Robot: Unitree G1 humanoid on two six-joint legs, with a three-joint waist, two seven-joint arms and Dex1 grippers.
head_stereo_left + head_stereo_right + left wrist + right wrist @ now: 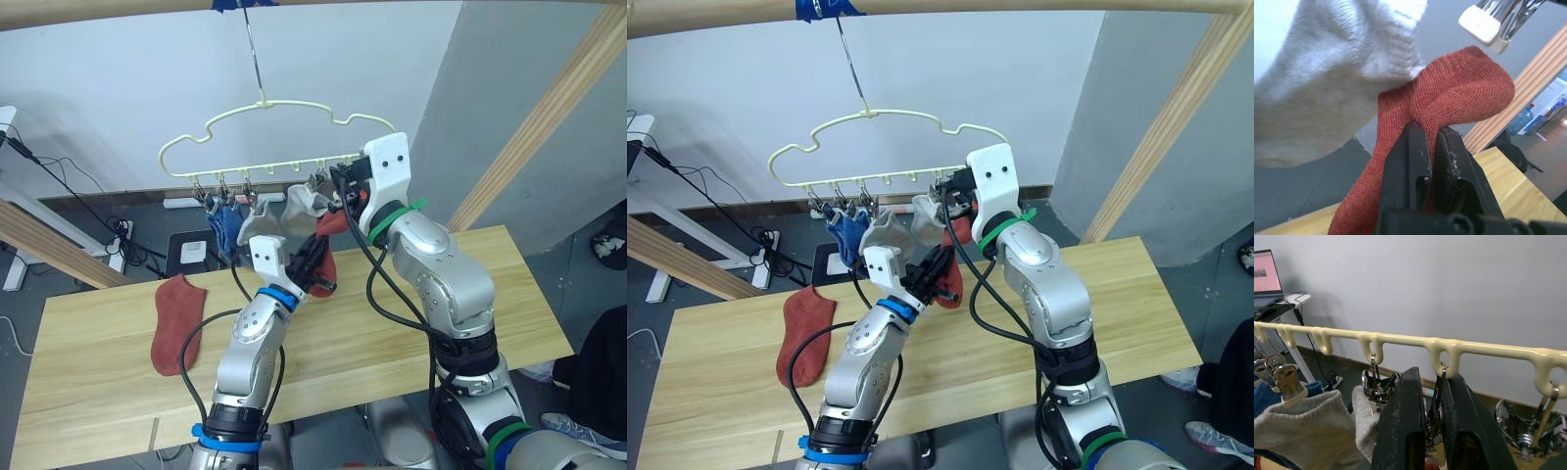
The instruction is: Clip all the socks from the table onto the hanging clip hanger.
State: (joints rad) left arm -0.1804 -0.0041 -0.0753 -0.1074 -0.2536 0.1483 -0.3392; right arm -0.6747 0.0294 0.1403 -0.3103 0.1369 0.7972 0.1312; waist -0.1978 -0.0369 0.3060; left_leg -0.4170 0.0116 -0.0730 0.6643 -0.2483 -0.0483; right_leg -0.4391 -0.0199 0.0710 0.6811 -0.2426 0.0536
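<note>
The cream clip hanger [263, 166] hangs from a pole above the table [411, 323]. Blue socks [223, 227] and two grey socks [299, 211] hang from its clips. My left gripper [1429, 129] is shut on a rust-red sock [1459, 93], raised just under the row of clips beside a grey sock [1327, 73]. My right gripper [1432, 374] is shut on a metal clip [1437, 396] that hangs from the hanger bar [1400, 339], right above the raised sock. A second rust-red sock [176, 318] lies flat on the table's left part.
Thick wooden poles frame the scene: a top beam [98, 12], a slanted pole at the right [549, 117] and one at the left [49, 240]. Cables and a power strip [181, 204] lie on the floor behind the table.
</note>
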